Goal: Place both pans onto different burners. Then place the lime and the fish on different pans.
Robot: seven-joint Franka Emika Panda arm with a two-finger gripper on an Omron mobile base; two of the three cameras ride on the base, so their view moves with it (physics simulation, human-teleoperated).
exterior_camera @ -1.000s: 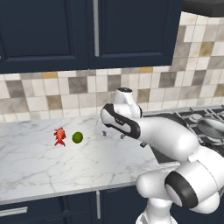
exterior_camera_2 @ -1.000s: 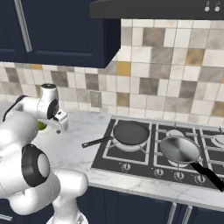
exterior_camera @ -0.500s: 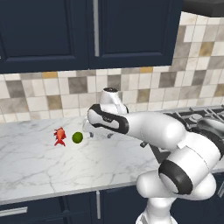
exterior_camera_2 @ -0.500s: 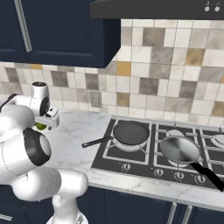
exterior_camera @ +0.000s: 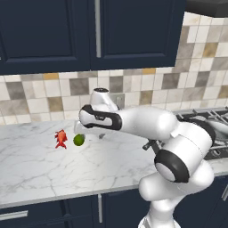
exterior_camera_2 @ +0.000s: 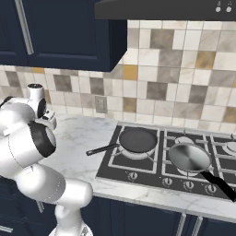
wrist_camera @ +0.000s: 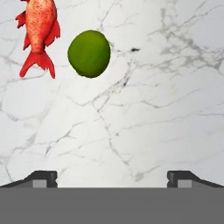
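Lime and fish lie on the marble table, just beside each other but not touching; fish on the side away from the cooktop. Nothing sits between them and my jaws. My jaws are fully apart, holding nothing, hovering over bare marble near the lime. In the left base view my hand sits right next to the lime, with the fish just past it.

Black pan is on the near-left burner, handle sticking out over the table toward me. Grey pan is on the next burner to the right, its dark handle pointing to the front edge. Both pans are well apart from the lime and fish.

Arm reaches out left across the table, elbow bent, wrist pointing down. Dark cabinets above, tiled backsplash behind, range hood over the cooktop. No readable writing anywhere.
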